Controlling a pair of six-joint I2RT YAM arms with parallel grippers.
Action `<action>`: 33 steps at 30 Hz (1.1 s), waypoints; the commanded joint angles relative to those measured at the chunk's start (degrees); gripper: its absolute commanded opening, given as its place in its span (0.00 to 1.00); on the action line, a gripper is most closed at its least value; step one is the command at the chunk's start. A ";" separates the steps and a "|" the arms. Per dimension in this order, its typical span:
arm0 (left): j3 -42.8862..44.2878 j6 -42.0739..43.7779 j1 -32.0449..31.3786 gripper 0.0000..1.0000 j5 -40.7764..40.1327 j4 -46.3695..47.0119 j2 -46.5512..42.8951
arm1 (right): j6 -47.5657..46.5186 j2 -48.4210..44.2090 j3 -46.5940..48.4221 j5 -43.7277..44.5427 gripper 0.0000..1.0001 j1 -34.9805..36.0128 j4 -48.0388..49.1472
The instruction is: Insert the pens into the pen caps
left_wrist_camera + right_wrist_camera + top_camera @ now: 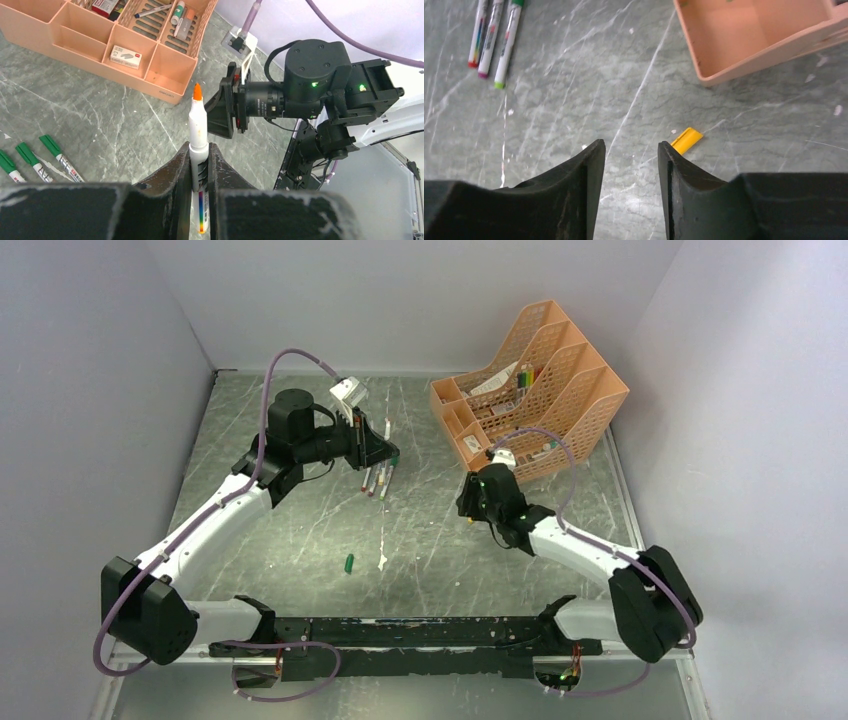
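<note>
Clamped in left claw: thin white marker pen with orange tip. Right claw apart, empty (small yellow plastic piece beside one finger). Cap-fetching step: calls for grasping small yellow cylindrical cap, close by right claw.

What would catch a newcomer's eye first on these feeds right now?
The left gripper, shut on a white pen whose orange tip sticks out past its fingers, dominates the left wrist view. Next comes the peach desk organizer at the far right of the table. The right gripper hangs open over the table, a small yellow piece beside one finger.
</note>
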 commanded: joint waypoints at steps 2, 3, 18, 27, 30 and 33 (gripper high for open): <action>-0.31 0.20 0.48 0.07 0.71 1.42 -0.18 | 4.88 6.50 6.43 9.25 0.40 -0.44 -11.39; -0.08 0.50 0.48 0.07 0.72 0.95 -0.04 | 5.43 7.73 7.05 9.84 0.40 -0.41 -12.09; 0.24 0.83 0.49 0.07 -0.55 -0.54 -0.27 | 12.01 11.45 5.56 13.34 0.46 0.33 -9.95; 0.89 1.02 0.48 0.07 -1.20 -2.39 -0.66 | 11.62 15.83 7.24 13.12 0.33 0.71 -9.77; 0.65 0.95 0.48 0.07 -1.37 -2.71 -0.94 | 10.87 17.93 7.99 12.96 0.18 0.92 -10.21; 0.73 1.31 0.49 0.07 -1.97 -3.43 -1.20 | 10.97 18.35 8.24 12.88 0.07 1.30 -10.50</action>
